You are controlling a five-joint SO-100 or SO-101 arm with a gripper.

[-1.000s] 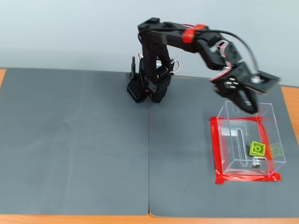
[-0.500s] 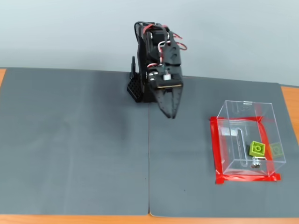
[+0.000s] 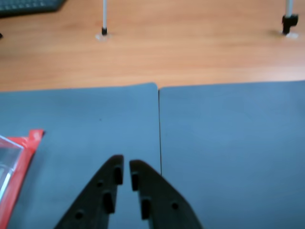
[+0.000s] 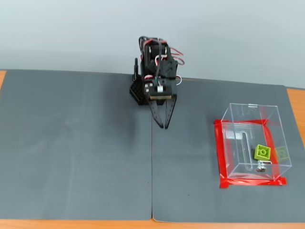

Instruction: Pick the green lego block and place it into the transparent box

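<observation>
The green lego block (image 4: pixel 261 152) lies on the floor of the transparent box (image 4: pixel 251 141), near the box's front right, in the fixed view. The arm is folded back over its base, and my gripper (image 4: pixel 164 125) points forward and slightly down above the seam between the two mats, well left of the box. In the wrist view my gripper (image 3: pixel 126 164) is shut, its black fingertips almost touching with nothing between them. A corner of the transparent box (image 3: pixel 8 145) and its red tape show at that view's left edge; the block is out of that view.
Red tape (image 4: pixel 223 157) frames the box's footprint on the right grey mat (image 4: pixel 190 162). A second grey mat (image 4: pixel 71 143) covers the left. The wooden table (image 3: pixel 190 52) shows beyond the mats, with two thin stand legs (image 3: pixel 104 19) and a keyboard corner (image 3: pixel 28 5).
The arm swung left from above the box and folded back to its base. The gripper now hangs lower and nearer the base. The block has stayed in the box.
</observation>
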